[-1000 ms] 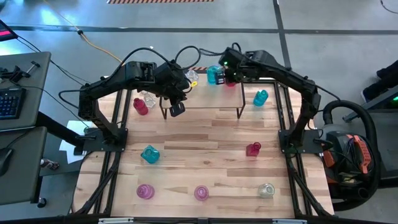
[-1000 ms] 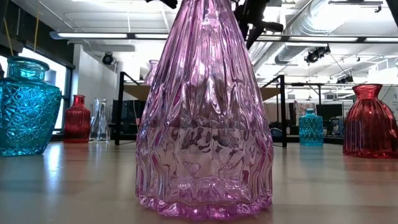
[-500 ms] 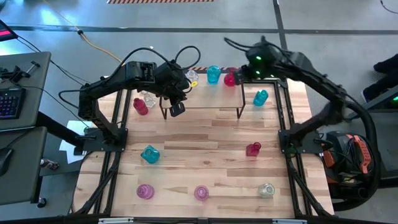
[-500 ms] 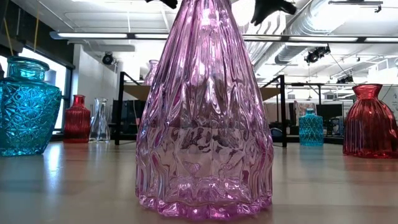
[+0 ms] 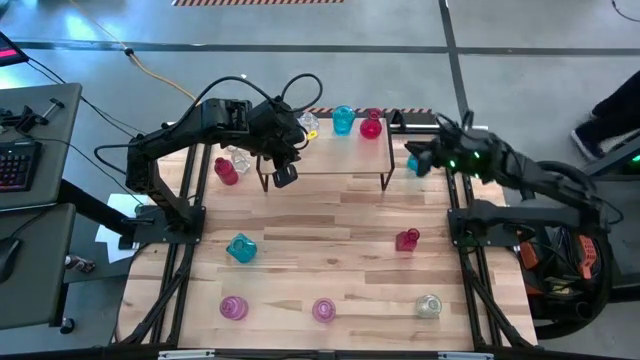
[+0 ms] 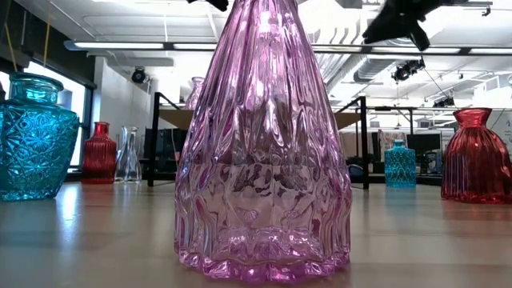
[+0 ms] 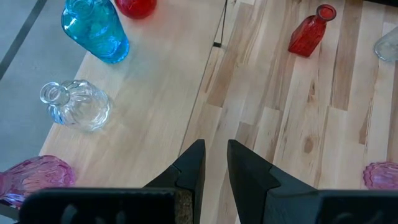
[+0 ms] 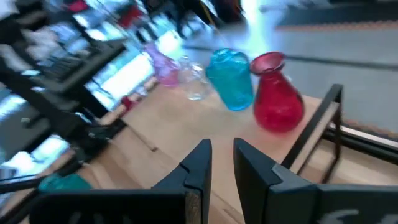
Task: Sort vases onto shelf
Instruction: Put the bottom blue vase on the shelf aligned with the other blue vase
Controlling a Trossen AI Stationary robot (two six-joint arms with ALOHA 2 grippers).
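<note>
Four vases stand along the far edge of the shelf (image 5: 330, 150): a pink vase (image 7: 28, 177), a clear vase (image 7: 74, 104), a blue vase (image 5: 344, 120) and a red vase (image 5: 371, 125), in that order from left to right. The right gripper (image 5: 418, 161) hangs off the shelf's right end, apart from the red vase and almost over a teal vase (image 5: 412, 163) on the table (image 5: 330, 250); its fingers (image 8: 199, 165) stand a narrow gap apart and hold nothing. The left gripper (image 5: 285, 175) hovers at the shelf's near left edge, its fingers (image 7: 193, 168) likewise a narrow gap apart and empty, with the clear and pink vases just beyond it on the board. On the table, a dark red vase (image 5: 226, 170) and another clear one (image 5: 240, 158) sit left of the shelf and the left gripper. Nearer the front stand a second teal vase (image 5: 241, 248), a red bottle (image 5: 407, 239), two pink vases (image 5: 233, 307) and a clear vase (image 5: 428, 305).
</note>
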